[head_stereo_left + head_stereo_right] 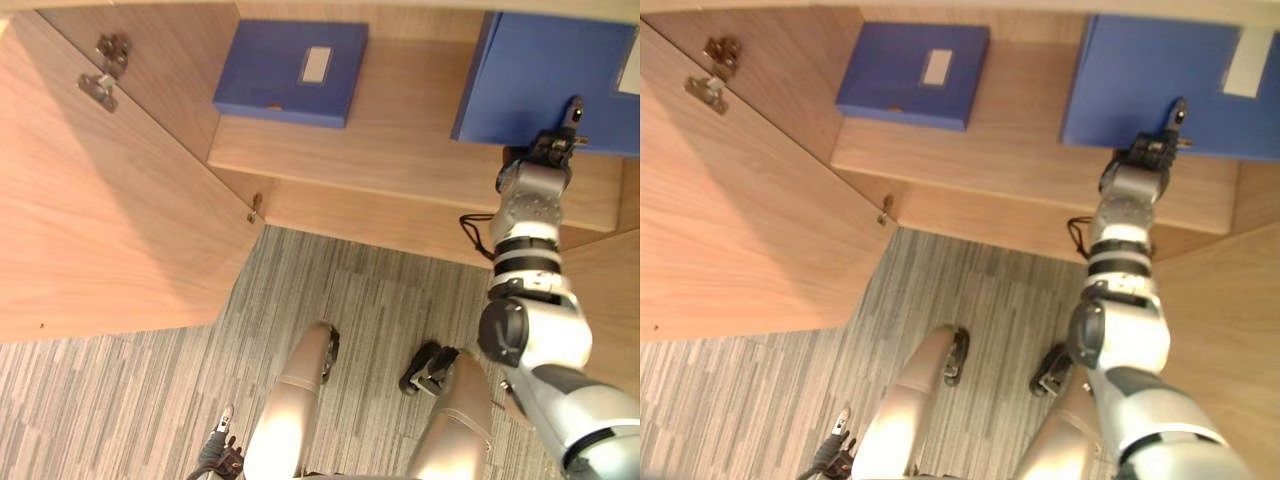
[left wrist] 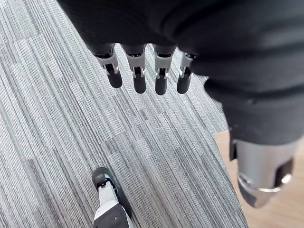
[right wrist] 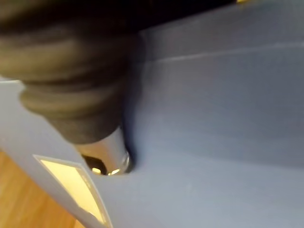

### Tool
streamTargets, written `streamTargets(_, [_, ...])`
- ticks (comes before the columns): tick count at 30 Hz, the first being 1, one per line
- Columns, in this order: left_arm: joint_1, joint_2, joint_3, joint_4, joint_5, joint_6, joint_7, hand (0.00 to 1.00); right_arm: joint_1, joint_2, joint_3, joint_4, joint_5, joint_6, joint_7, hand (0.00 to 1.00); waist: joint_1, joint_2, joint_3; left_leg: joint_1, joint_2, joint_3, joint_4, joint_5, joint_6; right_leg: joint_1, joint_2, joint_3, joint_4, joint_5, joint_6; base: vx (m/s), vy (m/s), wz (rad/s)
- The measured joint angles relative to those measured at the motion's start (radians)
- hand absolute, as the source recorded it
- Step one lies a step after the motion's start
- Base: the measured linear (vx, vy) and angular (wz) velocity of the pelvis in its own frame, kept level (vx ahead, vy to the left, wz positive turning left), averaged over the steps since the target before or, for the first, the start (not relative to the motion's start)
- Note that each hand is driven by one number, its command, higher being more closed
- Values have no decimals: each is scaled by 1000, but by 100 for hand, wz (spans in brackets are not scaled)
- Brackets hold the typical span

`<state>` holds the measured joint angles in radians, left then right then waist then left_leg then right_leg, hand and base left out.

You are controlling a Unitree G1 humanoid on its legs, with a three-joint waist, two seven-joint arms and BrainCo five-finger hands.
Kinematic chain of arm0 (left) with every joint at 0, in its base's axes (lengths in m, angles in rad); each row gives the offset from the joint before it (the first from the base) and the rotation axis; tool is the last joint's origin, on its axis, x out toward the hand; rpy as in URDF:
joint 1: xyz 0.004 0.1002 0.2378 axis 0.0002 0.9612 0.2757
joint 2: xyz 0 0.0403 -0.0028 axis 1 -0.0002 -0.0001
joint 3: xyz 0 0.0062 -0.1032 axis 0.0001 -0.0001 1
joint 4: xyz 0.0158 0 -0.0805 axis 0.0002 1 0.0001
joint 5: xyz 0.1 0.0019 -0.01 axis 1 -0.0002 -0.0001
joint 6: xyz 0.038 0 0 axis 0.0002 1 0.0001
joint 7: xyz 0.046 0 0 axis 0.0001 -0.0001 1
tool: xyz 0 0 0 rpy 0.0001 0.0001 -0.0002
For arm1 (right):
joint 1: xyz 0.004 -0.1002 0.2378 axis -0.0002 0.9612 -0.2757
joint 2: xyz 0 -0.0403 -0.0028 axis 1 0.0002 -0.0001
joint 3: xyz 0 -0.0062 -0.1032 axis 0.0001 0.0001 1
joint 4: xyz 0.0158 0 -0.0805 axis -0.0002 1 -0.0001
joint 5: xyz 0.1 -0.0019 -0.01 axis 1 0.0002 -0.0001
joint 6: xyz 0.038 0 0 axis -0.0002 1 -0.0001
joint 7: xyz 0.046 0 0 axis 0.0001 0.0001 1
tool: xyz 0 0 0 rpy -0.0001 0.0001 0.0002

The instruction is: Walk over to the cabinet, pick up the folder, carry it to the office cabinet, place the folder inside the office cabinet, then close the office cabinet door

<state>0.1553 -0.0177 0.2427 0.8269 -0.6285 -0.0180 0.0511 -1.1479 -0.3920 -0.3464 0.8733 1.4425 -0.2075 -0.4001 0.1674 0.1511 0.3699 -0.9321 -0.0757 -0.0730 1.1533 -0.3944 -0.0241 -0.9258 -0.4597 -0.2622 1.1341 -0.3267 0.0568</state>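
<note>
Now, the right hand (image 1: 555,148) is up at the near edge of the big blue folder (image 1: 540,70), at the right end of the cabinet shelf (image 1: 400,140), with one finger poking up against its face. The other fingers are hidden, so I cannot tell whether they grip the folder or merely press on it. A second blue folder (image 1: 285,70) lies flat toward the shelf's left back corner, well apart. The left hand (image 2: 160,78) hangs over the grey carpet (image 2: 71,142), fingers straight, holding nothing. The cabinet door (image 1: 110,230) stands wide open on the left. The danger, I'd judge, is that the big folder may not be fully seated. A hasty release near the shelf's front edge could tip it out, and an overhanging folder would block the door from closing.
</note>
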Motion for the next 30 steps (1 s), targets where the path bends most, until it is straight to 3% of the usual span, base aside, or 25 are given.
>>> streamTargets(6, [-21,-7,0,-16,3,3,14,0,-84,-36,55,37,76,10,-38,100,11,20,51,-73,-11,-2,35,3,-13,-90,-17,20,69,-24,-18,10,-46,10])
streamTargets(20, [-21,-10,32,16,43,10,33,0,-150,-157,20,21,107,-72,-42,100,15,36,80,-156,-23,-8,68,9,-27,-184,-31,39,129,-47,-16,25,-36,4])
streamTargets(21, [-21,-10,34,18,44,10,33,0,-159,-157,18,21,108,-79,-42,0,15,36,80,-160,-24,-9,67,10,-28,-188,-31,39,129,-47,-16,51,-34,4])
streamTargets(26, [-21,-12,83,29,75,11,33,0,-185,-169,20,21,112,-80,-53,0,17,44,87,-171,-29,-17,66,13,-33,-193,-32,38,129,-44,-20,60,-25,5])
streamTargets(30, [-21,-10,132,29,86,11,32,0,-197,-183,35,21,103,-52,-44,0,14,43,87,-170,-29,-18,62,15,-36,-193,-30,38,129,-45,-19,52,-29,1])
